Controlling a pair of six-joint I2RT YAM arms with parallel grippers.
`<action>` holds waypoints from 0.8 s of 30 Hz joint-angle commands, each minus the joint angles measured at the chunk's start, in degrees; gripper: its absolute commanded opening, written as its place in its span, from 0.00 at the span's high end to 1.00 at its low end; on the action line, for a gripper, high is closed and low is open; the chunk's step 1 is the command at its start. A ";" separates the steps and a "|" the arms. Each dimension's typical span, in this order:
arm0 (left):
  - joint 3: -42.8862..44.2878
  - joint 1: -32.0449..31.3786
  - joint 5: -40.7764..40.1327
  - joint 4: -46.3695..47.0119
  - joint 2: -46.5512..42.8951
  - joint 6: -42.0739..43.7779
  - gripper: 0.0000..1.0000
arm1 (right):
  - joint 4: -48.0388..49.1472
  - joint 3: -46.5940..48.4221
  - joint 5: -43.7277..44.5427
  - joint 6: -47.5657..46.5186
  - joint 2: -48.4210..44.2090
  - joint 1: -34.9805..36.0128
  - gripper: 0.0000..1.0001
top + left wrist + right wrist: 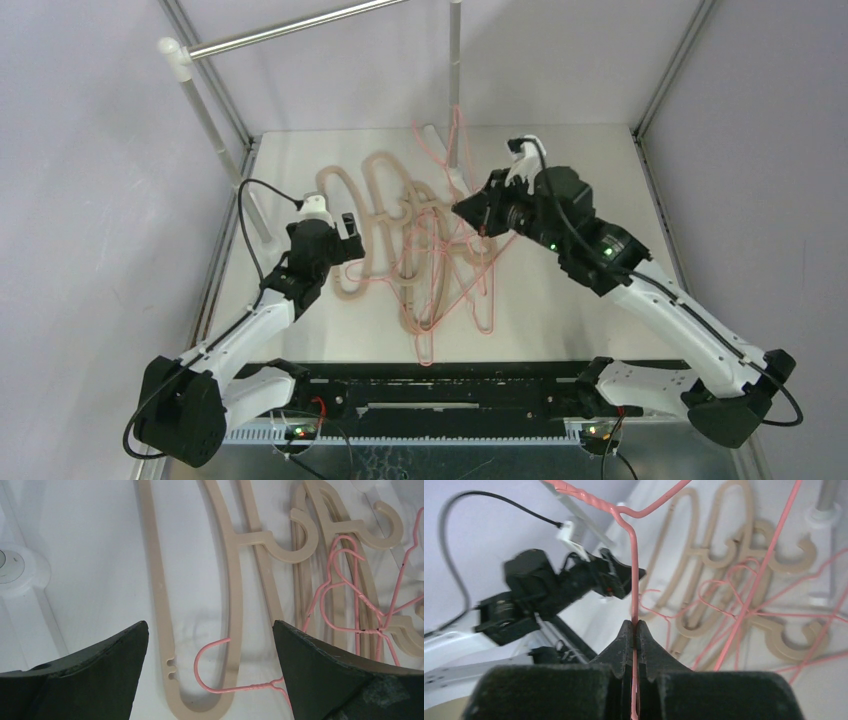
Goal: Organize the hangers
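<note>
Several beige hangers [385, 205] lie tangled with thin pink wire hangers [452, 275] on the white table. My right gripper [466, 208] is shut on one pink wire hanger [634, 580]. It grips the wire below the twisted neck [634, 625] and holds that hanger raised over the pile. My left gripper [352, 238] is open and empty, low over the left edge of the pile. In the left wrist view its jaws [210, 626] straddle a beige hanger's rounded end [167, 645] and a pink hook [207, 667] without touching either.
A silver rail [290, 30] on white posts runs across the back left, and a vertical post [455, 60] stands behind the pile. The post's base also shows in the left wrist view [12, 567]. Metal frame uprights border the table on both sides.
</note>
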 commanded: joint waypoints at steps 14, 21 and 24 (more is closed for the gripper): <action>0.14 -0.18 -0.79 0.93 -1.65 -0.71 0.01 | 24.63 18.33 -43.42 20.84 17.43 -18.57 1.00; 0.17 -0.11 -1.31 1.01 -1.35 -0.23 0.01 | 35.74 28.35 -46.13 26.96 29.04 -21.20 1.00; 0.07 -0.20 -1.55 1.01 -1.07 0.10 0.00 | 37.93 31.15 -45.62 28.39 33.28 -22.11 1.00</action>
